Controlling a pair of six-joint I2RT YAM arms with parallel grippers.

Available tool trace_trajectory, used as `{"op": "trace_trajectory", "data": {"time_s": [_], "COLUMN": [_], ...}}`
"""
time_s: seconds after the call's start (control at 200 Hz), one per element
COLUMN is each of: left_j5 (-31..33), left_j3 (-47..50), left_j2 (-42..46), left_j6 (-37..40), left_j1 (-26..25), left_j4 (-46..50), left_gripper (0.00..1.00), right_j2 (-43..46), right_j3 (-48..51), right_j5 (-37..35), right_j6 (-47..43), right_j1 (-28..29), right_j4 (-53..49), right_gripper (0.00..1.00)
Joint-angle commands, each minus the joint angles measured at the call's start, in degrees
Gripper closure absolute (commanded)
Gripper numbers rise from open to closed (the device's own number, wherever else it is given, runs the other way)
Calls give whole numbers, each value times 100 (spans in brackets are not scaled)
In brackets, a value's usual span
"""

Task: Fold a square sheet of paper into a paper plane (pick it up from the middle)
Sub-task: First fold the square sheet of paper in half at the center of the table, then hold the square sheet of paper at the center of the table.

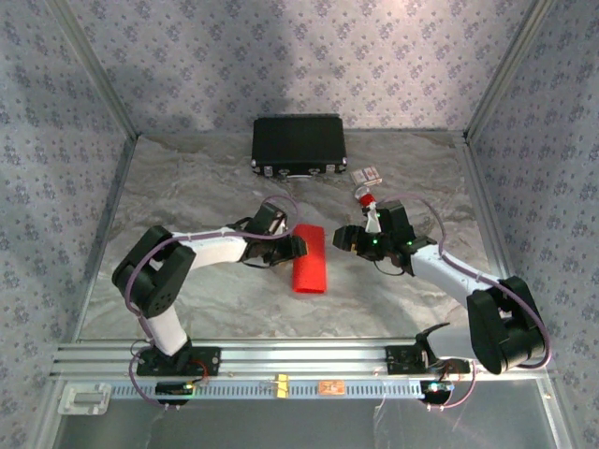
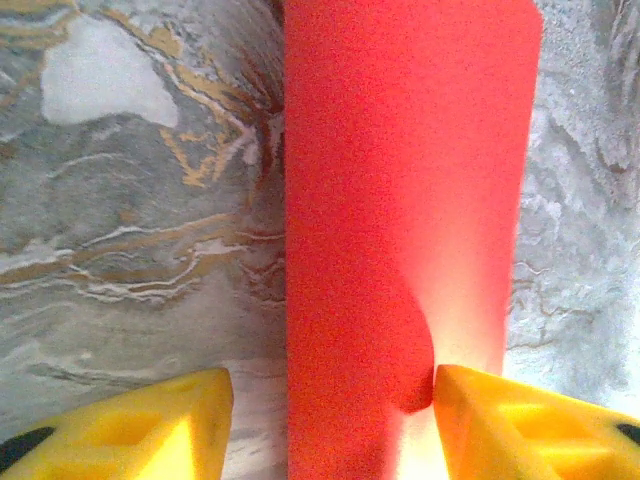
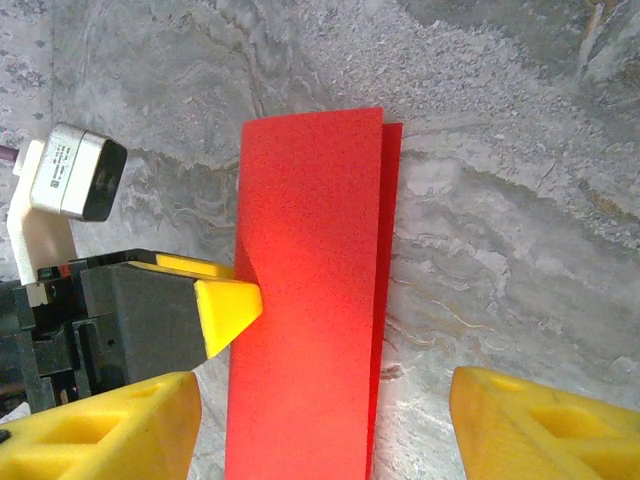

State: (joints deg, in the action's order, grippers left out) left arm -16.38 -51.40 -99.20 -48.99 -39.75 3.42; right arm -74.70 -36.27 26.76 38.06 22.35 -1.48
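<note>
sheet: square sheet of paper [image 1: 309,259] [image 2: 400,200] [image 3: 310,300], folded in two into a long red strip, on the table [image 1: 187,187], its fold still bulging; top layer stops a shade short of the lower one along one long edge
sheet position: between the two grippers
left gripper [image 1: 298,246] [image 2: 332,390]: closing, fingers half open across the strip; one yellow fingertip [image 3: 238,303] touches its near long edge
right gripper [image 1: 344,238] [image 3: 325,400]: released, fingers wide, just beside the opposite long edge, not touching
black case [image 1: 298,145]: beyond both grippers, well apart from the sheet
</note>
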Motion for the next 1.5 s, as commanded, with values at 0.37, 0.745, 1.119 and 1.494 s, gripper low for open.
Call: {"op": "trace_trajectory", "data": {"time_s": [0.37,0.745,1.119,1.494], "left_j5": [-148,66,331,581], "left_j3": [-129,-401,-1018,-1275], "left_j2": [-289,-597,-1066,-1171], "left_j6": [610,849,1120,1162], "left_j1": [84,51,-7,-34], "left_j4": [528,1047,1825,2054], "left_gripper": [50,51,50,48], "right_j2": [-238,-290,-373,-394], "right_j3": [-152,-139,-161,-219], "right_j5": [-66,-125,-157,-128], "right_j6": [17,18,8,-36], "right_j1": [234,253,246,217], "right_j4": [4,-36,-72,-145], "right_gripper": [33,33,33,32]}}
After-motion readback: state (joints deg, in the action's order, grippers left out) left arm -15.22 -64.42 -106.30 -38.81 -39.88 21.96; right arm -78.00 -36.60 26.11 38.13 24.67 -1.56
